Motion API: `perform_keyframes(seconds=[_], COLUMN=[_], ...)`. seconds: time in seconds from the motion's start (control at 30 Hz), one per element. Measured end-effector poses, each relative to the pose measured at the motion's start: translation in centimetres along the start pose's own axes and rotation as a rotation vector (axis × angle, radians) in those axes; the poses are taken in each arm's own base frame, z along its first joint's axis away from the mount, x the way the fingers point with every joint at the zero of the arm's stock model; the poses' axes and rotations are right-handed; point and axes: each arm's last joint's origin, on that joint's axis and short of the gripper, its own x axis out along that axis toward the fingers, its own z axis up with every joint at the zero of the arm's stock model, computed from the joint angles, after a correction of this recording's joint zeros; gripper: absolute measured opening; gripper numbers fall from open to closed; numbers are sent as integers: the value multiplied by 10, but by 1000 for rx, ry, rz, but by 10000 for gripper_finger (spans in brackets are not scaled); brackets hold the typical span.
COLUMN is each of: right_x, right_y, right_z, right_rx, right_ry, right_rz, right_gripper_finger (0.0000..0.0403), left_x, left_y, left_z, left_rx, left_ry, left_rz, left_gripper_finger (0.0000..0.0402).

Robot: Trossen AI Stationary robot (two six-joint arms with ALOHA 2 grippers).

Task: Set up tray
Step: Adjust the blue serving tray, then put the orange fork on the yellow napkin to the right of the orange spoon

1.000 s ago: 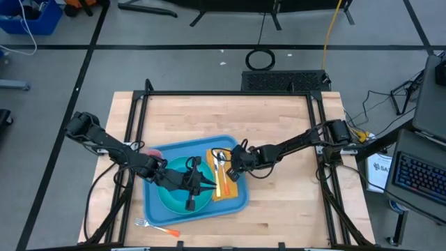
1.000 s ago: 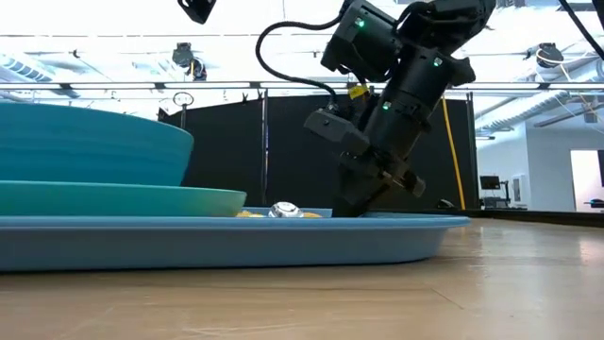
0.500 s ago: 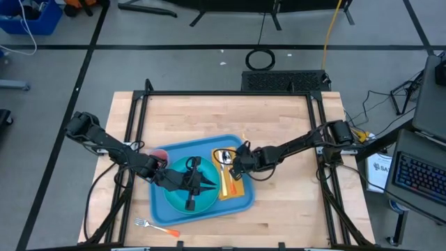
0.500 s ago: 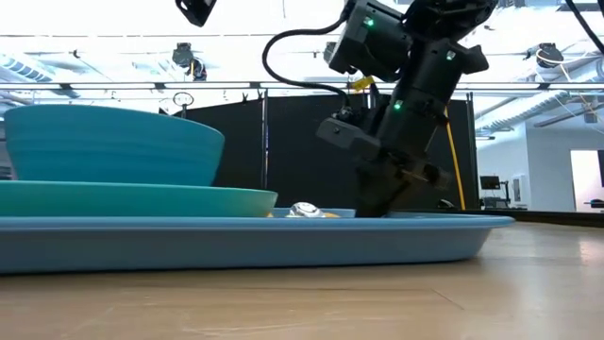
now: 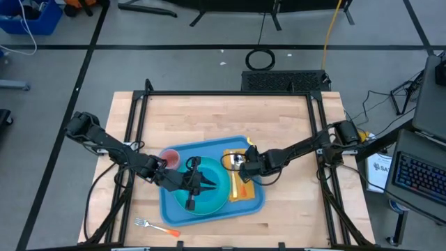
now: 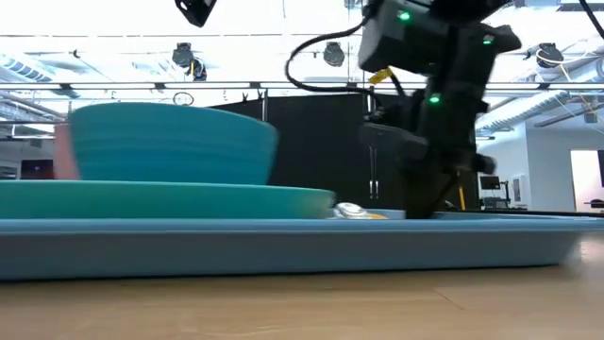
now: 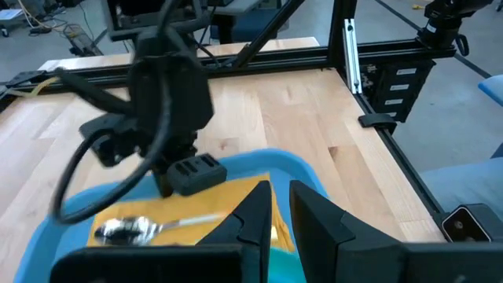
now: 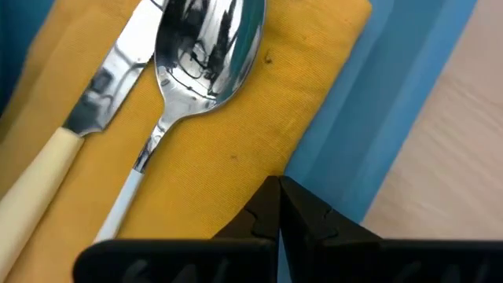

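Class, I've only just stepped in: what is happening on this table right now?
Two robot arms are working on a blue tray on the wooden table. The right gripper, shut, presses at the tray's edge beside a yellow napkin carrying a spoon and a knife. The left gripper sits over the bowl on the plate. A fork lies on the table, outside the tray.

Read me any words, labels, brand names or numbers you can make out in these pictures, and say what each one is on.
"SA": start of a bold label on the white sheet beside the table; the rest is cut off.
No lettering is visible on the large flat blue plastic tray, yellow cloth napkin or metal spoon.
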Motion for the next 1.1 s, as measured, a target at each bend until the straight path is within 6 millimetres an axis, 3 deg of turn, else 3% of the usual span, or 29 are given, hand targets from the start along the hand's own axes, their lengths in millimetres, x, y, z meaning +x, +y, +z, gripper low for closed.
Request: perform_keyframes(seconds=[0.63,1.1], right_x=[-23,-72], right_y=[-3,-10], right_z=[-17,-11], right_rx=[41,-4], right_ry=[63,-293], right_rz=[2,84], right_gripper_finger=[0,0], left_x=[0,0], left_y=[0,0], left_z=[0,1], left_rx=[-7,-6], left_ry=[-1,-9], left_rz=[1,0], left_gripper_finger=[53,53])
